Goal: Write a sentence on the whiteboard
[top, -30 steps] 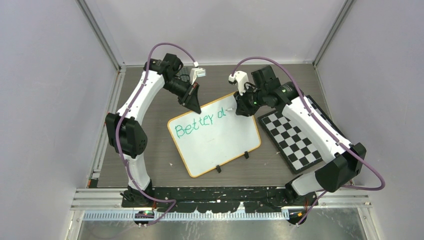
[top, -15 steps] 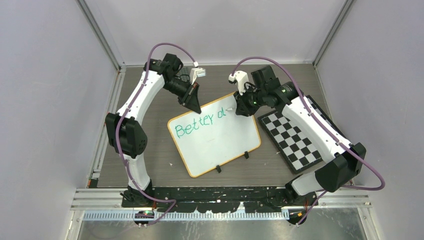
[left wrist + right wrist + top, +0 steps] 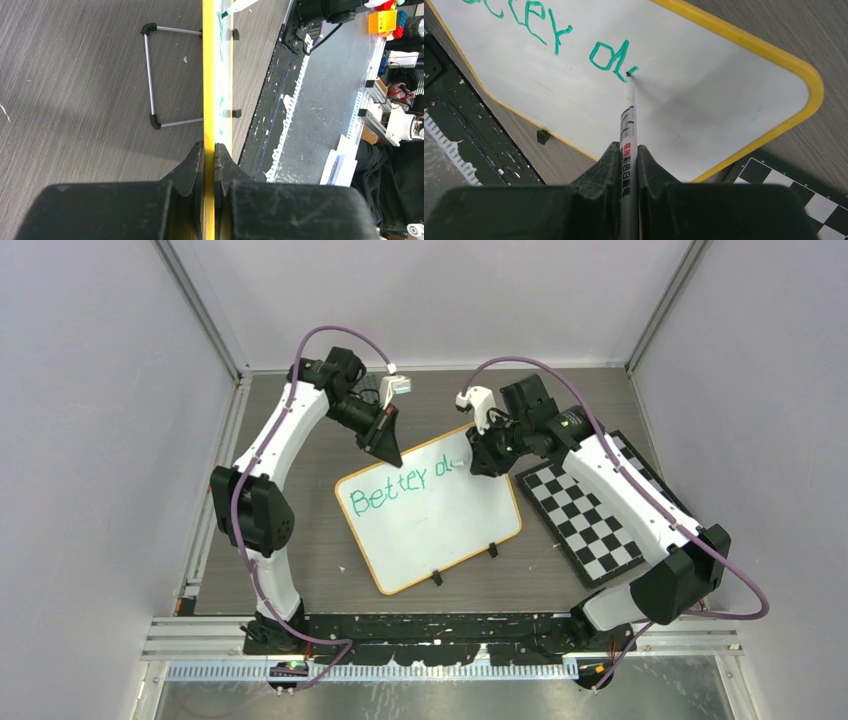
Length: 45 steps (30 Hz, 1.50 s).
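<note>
Whiteboard (image 3: 440,525): white face, yellow-orange rim, rounded corners, two black clip feet (image 3: 437,577) on the near edge. It sits skewed on the grey tabletop (image 3: 300,550) between the two sets of jaws, and the left jaws are clenched on the rim partway along its far edge, the board running edge-on straight out from between them. Sentence (image 3: 388,495) so far: green hand lettering in one line along the far edge, roughly "Better d" plus a short started stroke. Right jaws clenched on a grey marker (image 3: 627,120) that juts straight ahead of them, green tip touching the board at the end of that stroke.
</note>
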Available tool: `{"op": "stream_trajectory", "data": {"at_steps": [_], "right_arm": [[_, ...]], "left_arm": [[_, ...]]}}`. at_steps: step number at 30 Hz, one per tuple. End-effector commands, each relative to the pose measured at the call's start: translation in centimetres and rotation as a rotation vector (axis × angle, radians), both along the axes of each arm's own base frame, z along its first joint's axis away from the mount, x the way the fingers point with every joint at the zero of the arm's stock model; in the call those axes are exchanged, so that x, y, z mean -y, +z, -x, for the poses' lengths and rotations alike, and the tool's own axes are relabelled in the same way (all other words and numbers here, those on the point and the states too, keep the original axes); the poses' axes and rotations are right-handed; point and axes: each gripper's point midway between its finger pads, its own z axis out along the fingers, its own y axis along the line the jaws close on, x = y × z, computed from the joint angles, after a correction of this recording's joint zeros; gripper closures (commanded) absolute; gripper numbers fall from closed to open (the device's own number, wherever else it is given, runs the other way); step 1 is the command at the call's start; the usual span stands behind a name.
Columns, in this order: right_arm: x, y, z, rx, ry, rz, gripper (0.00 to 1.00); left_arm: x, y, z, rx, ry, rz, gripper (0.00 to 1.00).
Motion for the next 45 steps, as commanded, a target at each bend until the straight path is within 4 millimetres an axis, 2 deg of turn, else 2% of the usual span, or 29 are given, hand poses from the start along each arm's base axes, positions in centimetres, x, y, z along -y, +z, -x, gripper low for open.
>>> {"op": "stream_trajectory", "data": {"at_steps": [1,6,12,24,28,37,45], "right_arm": [[-0.2,0.2,0.1,0.025,0.017,-0.009,1.00],[0.5,0.0,0.0,0.044,0.011,0.021,1.00],[1.2,1.4,-1.0,0.090,-0.022,0.029,1.00],[0.4,3.0,-2.1,0.111,-0.034,-0.011,1.00],[0.2,2.8,-1.9,0.093,-0.026,-0.019,1.00],[0.9,1.0,-1.0,0.060,-0.024,0.015,1.00],[1.6,0.8,-0.4,0.064,-0.024,0.037,1.00]], "left_arm": [[0.1,-2.1,2.2,-0.045,-0.063,-0.075,1.00],[0.1,-2.0,2.1,-0.044,-0.061,-0.075,1.00],[0.1,-2.0,2.2,-0.043,-0.059,-0.077,1.00],[0.1,-2.0,2.1,-0.043,-0.058,-0.079,1.00],[0.1,-2.0,2.1,-0.044,-0.058,-0.079,1.00],[0.0,-2.1,2.1,-0.042,-0.057,-0.083,1.00],[0.1,-2.1,2.1,-0.044,-0.057,-0.084,1.00]]}}
